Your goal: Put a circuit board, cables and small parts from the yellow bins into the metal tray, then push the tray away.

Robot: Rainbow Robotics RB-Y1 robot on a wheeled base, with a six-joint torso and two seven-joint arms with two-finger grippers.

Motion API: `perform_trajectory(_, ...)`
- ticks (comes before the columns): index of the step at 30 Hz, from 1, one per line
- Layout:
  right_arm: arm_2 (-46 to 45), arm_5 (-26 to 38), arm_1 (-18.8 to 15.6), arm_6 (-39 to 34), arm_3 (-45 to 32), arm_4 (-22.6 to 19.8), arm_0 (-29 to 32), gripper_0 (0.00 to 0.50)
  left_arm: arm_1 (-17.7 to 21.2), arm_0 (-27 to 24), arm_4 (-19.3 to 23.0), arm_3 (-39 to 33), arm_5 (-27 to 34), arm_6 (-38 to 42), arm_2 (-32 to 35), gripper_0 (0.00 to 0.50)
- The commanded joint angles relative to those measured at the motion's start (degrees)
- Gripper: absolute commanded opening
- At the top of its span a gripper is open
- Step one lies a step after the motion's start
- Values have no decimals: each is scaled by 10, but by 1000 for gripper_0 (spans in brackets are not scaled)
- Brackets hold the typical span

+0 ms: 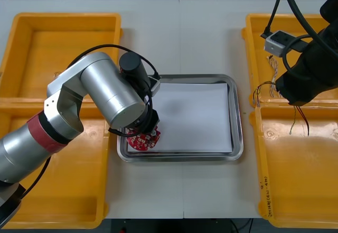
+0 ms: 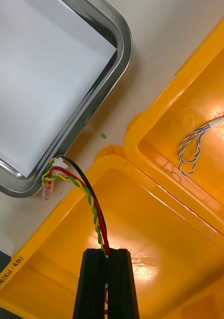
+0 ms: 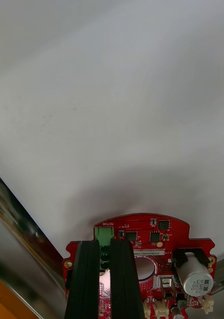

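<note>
My left gripper (image 1: 146,131) is low over the near left corner of the metal tray (image 1: 238,118) and is shut on a round red circuit board (image 1: 141,140). In the left wrist view the fingers (image 3: 87,269) clamp the board (image 3: 157,249) at its green connector, above the tray's white inside (image 3: 112,99). My right gripper (image 2: 107,251) is shut on a red and yellow cable (image 2: 87,192) with black and green strands. It hangs over the near right yellow bin (image 2: 157,234), beside the tray's corner (image 2: 114,75). In the front view the cable (image 1: 299,118) dangles under the right arm.
Two yellow bins stand at each side of the table (image 1: 185,190); the left ones (image 1: 53,48) look bare. A twisted blue and white cable (image 2: 191,149) lies in the far right bin (image 1: 264,87). The right arm's black body covers part of that bin.
</note>
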Motion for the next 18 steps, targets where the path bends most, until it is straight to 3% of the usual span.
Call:
perform_trajectory(1,5,-2,3,-26,-15,-1,-19,0,-5,-27,-6,-2,-7,-4,-11,0)
perform_trajectory(18,5,-2,3,-28,-15,-6,-19,0,5,-27,-7,-2,-7,-4,-20,0)
